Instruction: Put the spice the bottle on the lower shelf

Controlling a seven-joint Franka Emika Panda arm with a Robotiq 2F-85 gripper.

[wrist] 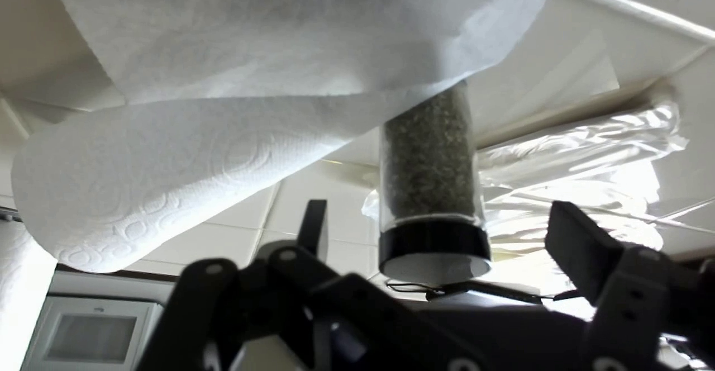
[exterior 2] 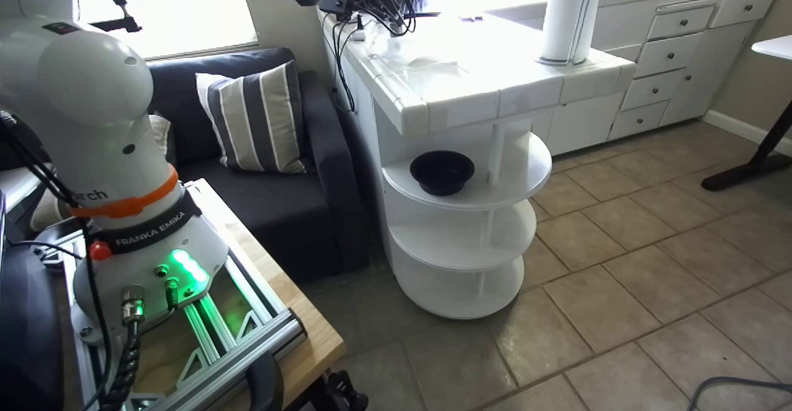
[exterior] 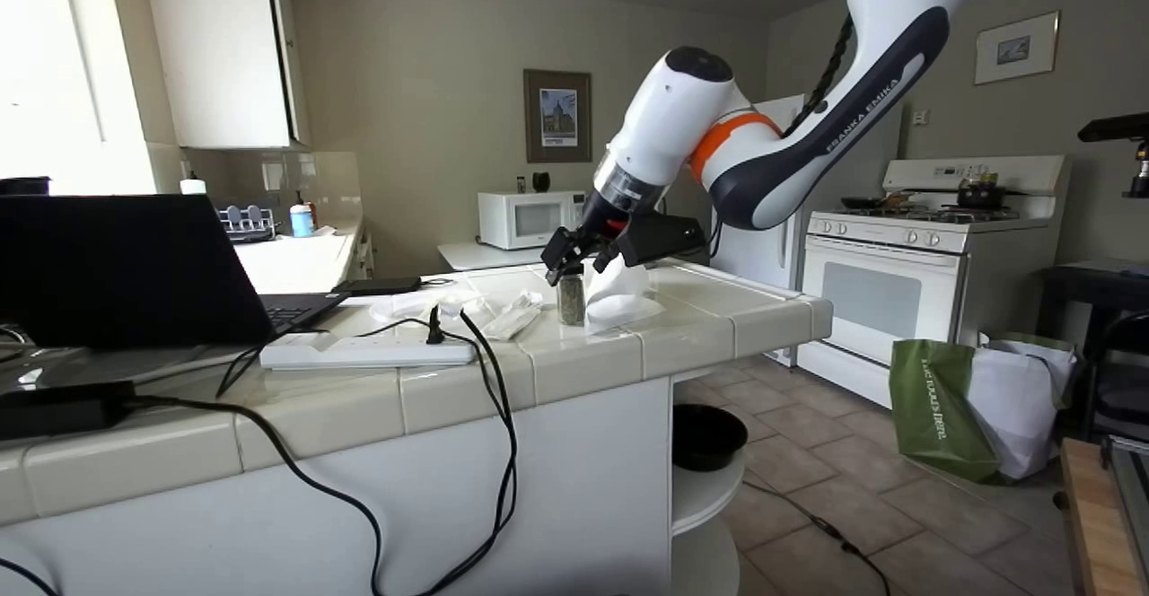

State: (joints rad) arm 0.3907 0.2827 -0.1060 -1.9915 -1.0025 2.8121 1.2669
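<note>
The spice bottle (wrist: 430,161), clear with greyish-green contents and a black cap, stands upright on the tiled countertop; an exterior view shows the bottle (exterior: 571,300) near the counter's edge. My gripper (wrist: 438,217) is open, one finger (wrist: 315,223) left of the cap and the other right, both apart from it. In an exterior view the gripper (exterior: 579,266) sits at the cap's height. Three rounded white shelf boards are built into the island's end; under the one bearing a bowl lie a middle shelf (exterior 2: 464,251) and a bottom shelf (exterior 2: 461,302). Which is the lower shelf I cannot tell.
A loose paper towel sheet (wrist: 223,136) leans against the bottle. Crinkled clear plastic (wrist: 592,164) lies on its other side. A power strip (exterior: 368,352) with cables and a laptop (exterior: 117,273) occupy the counter. The black bowl (exterior 2: 442,173) sits on the top shelf.
</note>
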